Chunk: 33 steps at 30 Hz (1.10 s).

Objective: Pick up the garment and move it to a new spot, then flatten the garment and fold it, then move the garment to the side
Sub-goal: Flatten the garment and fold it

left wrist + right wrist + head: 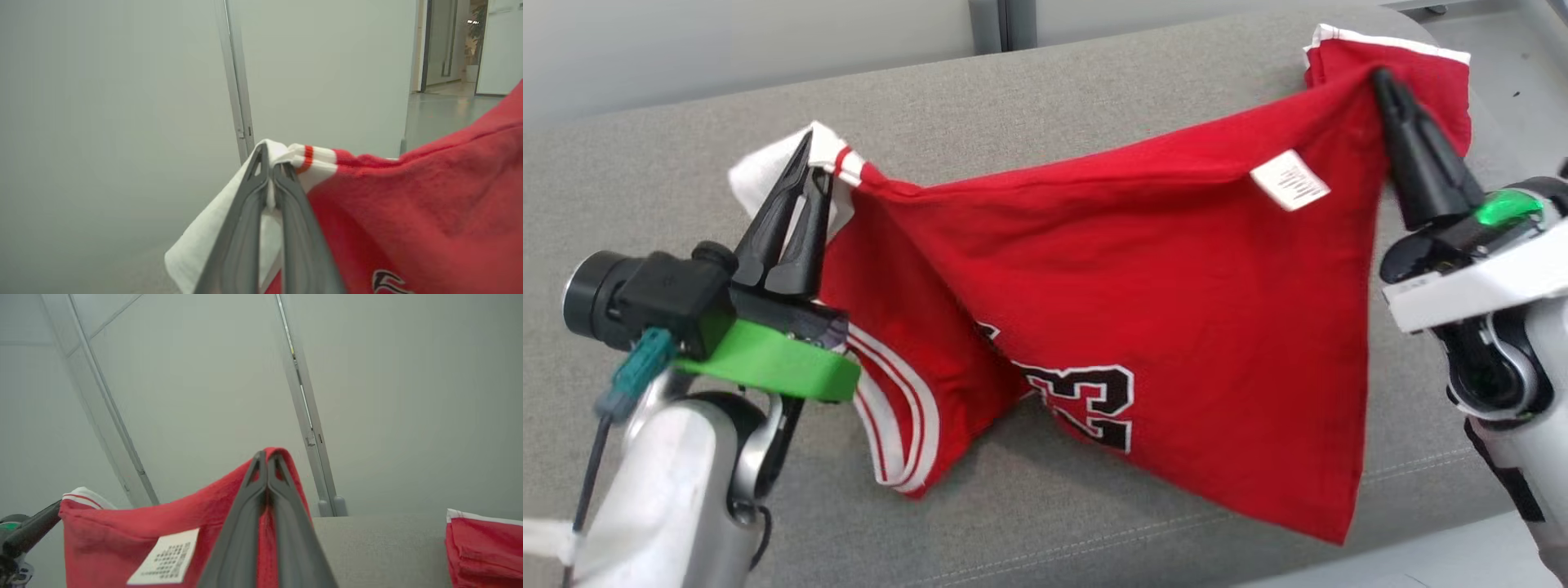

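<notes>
My left gripper (810, 159) and right gripper (1384, 86) hold the garment (1176, 269) above the cushion (1013, 106).
Both point upward, clamped on its corners; the left wrist view adds a hallway (449, 102).

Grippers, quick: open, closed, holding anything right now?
Left gripper: closed, holding the shirt by its white-trimmed corner.
Right gripper: closed, holding the shirt's red top edge.

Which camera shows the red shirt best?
The head view: the red shirt hangs spread between the left tool and right tool over the grey cushion. The left wrist view gives its white striped corner pinched; the right wrist view, its red edge and white label.
</notes>
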### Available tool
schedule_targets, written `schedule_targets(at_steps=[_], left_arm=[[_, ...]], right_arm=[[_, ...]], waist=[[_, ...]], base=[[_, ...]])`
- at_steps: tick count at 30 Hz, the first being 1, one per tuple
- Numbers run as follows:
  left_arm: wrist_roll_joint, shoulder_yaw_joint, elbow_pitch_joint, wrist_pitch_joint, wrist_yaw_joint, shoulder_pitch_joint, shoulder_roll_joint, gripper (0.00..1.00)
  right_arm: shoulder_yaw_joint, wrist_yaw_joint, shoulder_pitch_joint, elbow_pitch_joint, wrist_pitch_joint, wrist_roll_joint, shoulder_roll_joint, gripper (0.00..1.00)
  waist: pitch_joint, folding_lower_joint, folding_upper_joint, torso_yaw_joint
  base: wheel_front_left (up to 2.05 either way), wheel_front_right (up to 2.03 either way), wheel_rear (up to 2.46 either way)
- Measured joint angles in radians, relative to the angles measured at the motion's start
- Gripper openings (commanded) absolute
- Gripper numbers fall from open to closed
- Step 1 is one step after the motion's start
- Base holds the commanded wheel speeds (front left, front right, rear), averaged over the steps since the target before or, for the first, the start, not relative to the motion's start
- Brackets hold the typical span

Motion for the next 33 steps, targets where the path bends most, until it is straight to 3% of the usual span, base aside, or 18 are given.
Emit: schedule_targets(at_steps=[4,7,9,12,17,23,29,33], left_arm=[[-0.007,0.005,0.143,0.091,-0.022,-0.063,0.039,0.00],[-0.016,0.022,0.264,0.172,-0.023,-0.218,0.038,0.00],[0.023,0.066,0.298,0.174,-0.011,-0.439,0.032,0.00],[0.019,0.096,0.261,0.140,0.001,-0.620,-0.003,0.00],[0.017,0.019,0.300,0.166,-0.015,-0.537,-0.023,0.00],[-0.012,-0.077,0.437,0.244,-0.016,-0.081,-0.056,0.00],[-0.017,-0.114,0.480,0.206,0.028,0.068,-0.118,0.00],[-0.015,-0.121,0.481,0.153,0.041,0.085,-0.119,0.00]], right_arm=[[0.063,0.000,-0.111,0.136,0.074,-0.015,0.002,0.00],[0.072,0.000,-0.322,0.242,0.117,-0.093,0.006,0.00],[0.012,-0.022,-0.553,0.273,0.080,-0.172,0.032,0.00],[-0.035,-0.046,-0.688,0.268,0.009,-0.186,0.073,0.00],[0.048,-0.027,-0.555,0.390,0.027,-0.172,0.084,0.00],[0.208,-0.009,-0.202,0.610,0.096,-0.134,0.116,0.00],[0.194,-0.009,-0.093,0.704,0.043,-0.113,0.132,0.00],[0.177,0.000,-0.093,0.711,-0.015,-0.107,0.146,0.00]], waist=[[0.016,0.0000,0.0000,0.003],[0.030,0.0000,0.0000,0.007],[0.033,0.0000,0.0000,0.018],[0.029,0.0000,0.0000,0.027],[0.032,0.0000,0.0000,0.034],[0.062,0.0000,0.0000,0.026],[0.092,0.0000,0.0000,0.029],[0.088,0.0000,0.0000,0.041]], base=[[0.00,0.00,0.00],[0.00,0.00,0.00],[0.00,0.00,0.00],[0.00,0.00,0.00],[0.00,0.00,0.00],[0.00,0.00,0.00],[0.00,0.00,0.00],[0.00,0.00,0.00]])
